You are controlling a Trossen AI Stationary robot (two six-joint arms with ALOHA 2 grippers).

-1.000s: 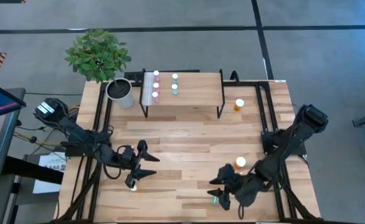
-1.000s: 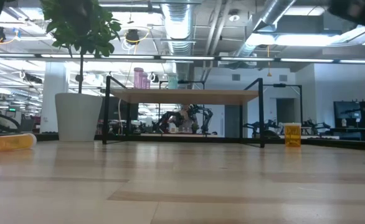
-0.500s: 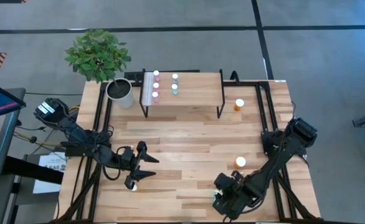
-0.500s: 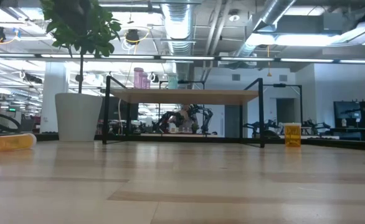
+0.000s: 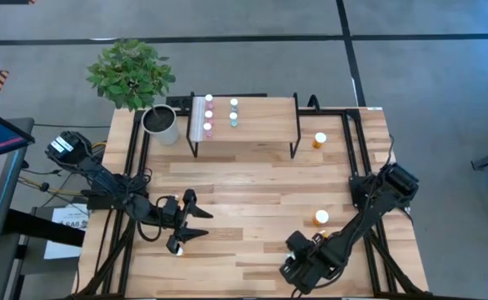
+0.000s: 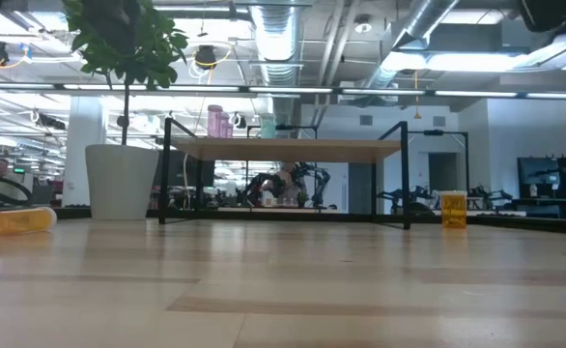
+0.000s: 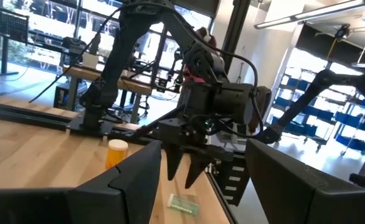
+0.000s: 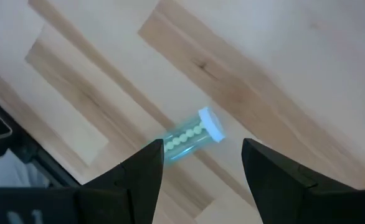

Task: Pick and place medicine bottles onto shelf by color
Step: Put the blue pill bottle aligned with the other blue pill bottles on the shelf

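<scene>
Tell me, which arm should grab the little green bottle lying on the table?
The right arm, probably. Its right pincer hangs open directly above the green bottle, which lies on its side between the fingers. The left pincer sits farther off, across the table.

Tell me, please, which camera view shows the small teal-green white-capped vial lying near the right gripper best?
The right wrist view: the teal-green vial lies on its side between the open right gripper fingers. The left wrist view shows it small and distant. In the high view the gripper hides it; the low view misses it.
</scene>
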